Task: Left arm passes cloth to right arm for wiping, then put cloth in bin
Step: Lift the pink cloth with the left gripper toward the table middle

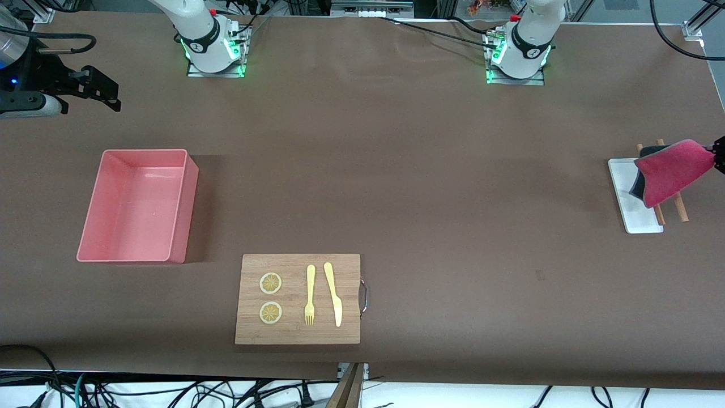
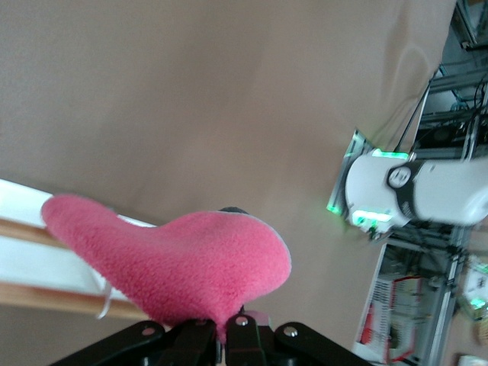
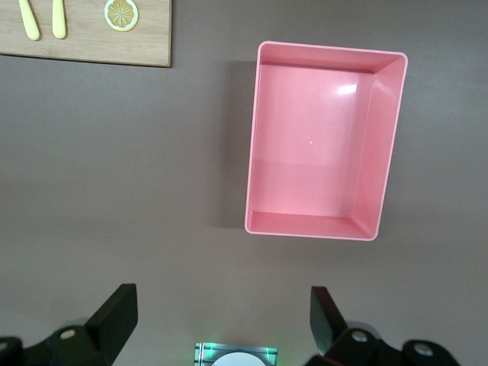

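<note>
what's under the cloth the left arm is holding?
Left gripper, shut on the cloth, holds it over a narrow white tray and two wooden sticks. The cloth covers parts of the tray and sticks.

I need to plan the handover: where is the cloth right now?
The cloth hangs in the left end effector, lifted over the white tray and wooden sticks at the left arm's end of the table.

Board (image 1: 298, 298) bears lemon slices (image 1: 271, 283), fork (image 1: 310, 294), knife (image 1: 333, 293).
</note>
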Robot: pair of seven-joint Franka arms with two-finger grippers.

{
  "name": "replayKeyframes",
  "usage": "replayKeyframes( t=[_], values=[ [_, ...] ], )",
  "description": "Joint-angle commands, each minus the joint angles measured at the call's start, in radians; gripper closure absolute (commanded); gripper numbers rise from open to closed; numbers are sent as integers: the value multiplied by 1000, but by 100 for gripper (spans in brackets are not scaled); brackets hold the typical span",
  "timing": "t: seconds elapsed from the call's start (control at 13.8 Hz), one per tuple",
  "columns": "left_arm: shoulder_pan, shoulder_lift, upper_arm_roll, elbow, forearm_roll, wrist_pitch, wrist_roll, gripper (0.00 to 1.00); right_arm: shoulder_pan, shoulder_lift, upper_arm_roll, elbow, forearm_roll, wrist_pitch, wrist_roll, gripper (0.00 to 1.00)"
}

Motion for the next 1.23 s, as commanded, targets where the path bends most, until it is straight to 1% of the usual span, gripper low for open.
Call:
replayKeyframes(
  t=[0.0,0.14,0.36,0.51,0.65,0.72,0.8,0.94,1.01,1.16],
  values=[
    [-133,-88,-8,-11,-50,-49,-278,100,-3,15,2,22,-13,-7,-7,0],
    [-226,-111,-10,-9,-133,-71,-506,100,-6,18,-1,22,-10,-1,-2,0],
    [-343,-113,-19,-9,-294,-71,-807,100,-5,18,-3,27,-11,1,-16,0],
    [-421,-107,-25,-9,-399,-55,-1000,100,-3,12,2,53,-4,-10,-18,0],
    [-495,-99,-24,-14,-517,27,-1088,100,9,24,11,48,3,-23,-25,0],
    [-539,-96,-24,-18,-570,82,-1108,100,18,21,12,50,10,-54,-31,0],
    [-578,-89,-24,-18,-621,121,-1133,100,23,17,29,54,24,-65,-54,0],
    [-644,-75,-24,-25,-724,205,-1179,100,23,14,81,54,71,-102,-158,0],
    [-685,-72,-24,-25,-749,262,-1188,100,23,17,86,53,125,-102,-216,0],
    [-763,-60,-24,-26,-805,360,-1239,100,20,50,83,50,270,-94,-356,0]
  ],
)
